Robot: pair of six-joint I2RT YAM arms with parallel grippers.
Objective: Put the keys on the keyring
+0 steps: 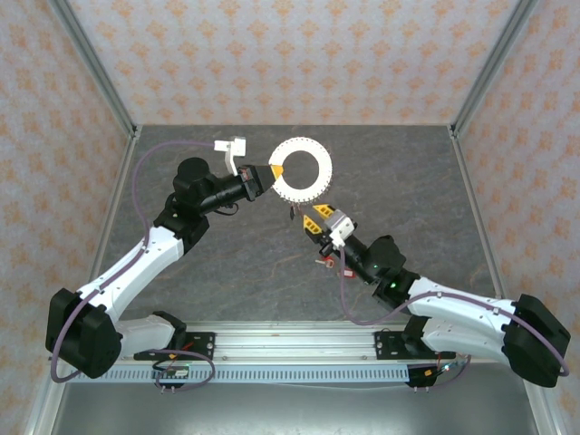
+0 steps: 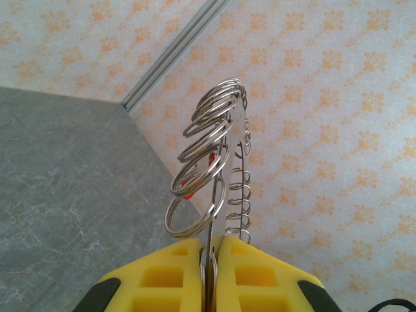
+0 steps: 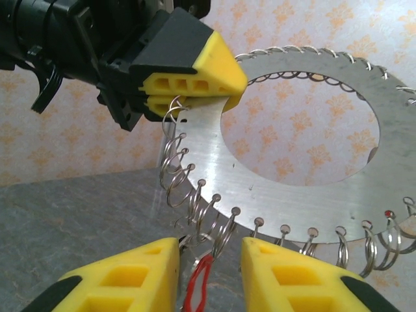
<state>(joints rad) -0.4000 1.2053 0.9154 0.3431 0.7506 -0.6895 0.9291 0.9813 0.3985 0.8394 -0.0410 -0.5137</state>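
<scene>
Keyring (image 1: 302,192) is a flat grey metal disc with a big centre hole. It is held up off the counter (image 1: 227,263) and its rim is punched with small holes. Thin split rings (image 3: 179,175) hang through those holes along the rim.

Left claw (image 1: 269,174) is clamped on the keyring's left edge. From the right wrist, its yellow tips (image 3: 227,97) are pressed together on the metal at the keyring's upper left. From the left wrist, the same claw (image 2: 209,250) pinches the disc edge-on, with no gap at the pads. A stack of split rings (image 2: 198,214) fans off the keyring's left face. A small red bit (image 2: 188,192) sits among them; can't tell what it is.

Right claw (image 1: 313,216) is just below the keyring's lower rim, tips pointed at it. From the right wrist, this claw (image 3: 208,250) stands narrowly apart. One split ring from the keyring's bottom-left rim hangs into the gap. A red loop (image 3: 198,289) lies lower in the same gap, below the keyring. It does not span the fingers; can't tell if either finger touches it.

Loose keys (image 1: 324,262) show as small red and dark bits on the counter. They are well apart from the keyring on its near side, beyond the right claw. One more small dark piece (image 1: 292,213) sits just under the keyring's lower rim.

A red speck (image 3: 388,213) sits by a hole at the keyring's lower right.
</scene>
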